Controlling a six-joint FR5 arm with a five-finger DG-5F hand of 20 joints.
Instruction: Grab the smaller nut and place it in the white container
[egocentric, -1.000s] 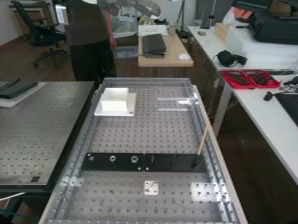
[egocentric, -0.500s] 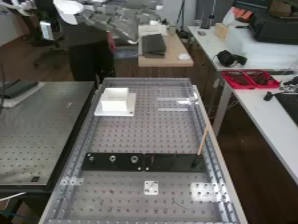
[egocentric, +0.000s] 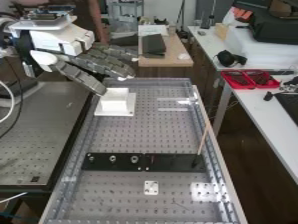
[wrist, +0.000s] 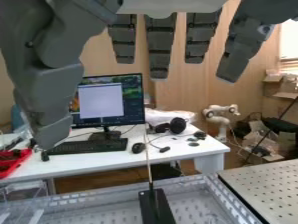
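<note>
The hand (egocentric: 90, 64) is at the upper left of the high view, its straight fingers spread over the bench's far left corner, just above and left of the white container (egocentric: 116, 101). In the wrist view the hand (wrist: 159, 42) hangs with fingers and thumb extended and nothing between them. On the black bar (egocentric: 173, 162) stand the smaller nut (egocentric: 91, 158), the larger nut (egocentric: 113, 158) and the bearing (egocentric: 134, 159), side by side and well apart from the hand.
A thin wooden stick (egocentric: 203, 140) stands upright at the bar's right part. A small white plate (egocentric: 151, 188) lies nearer on the bench. Raised rails (egocentric: 216, 165) edge the bench. To the right, a white table (egocentric: 259, 110) bears red trays (egocentric: 249, 79).
The hand has moved left from the top edge of the high view and dropped lower, towards the white container. The parts on the bar and the container have stayed put.
</note>
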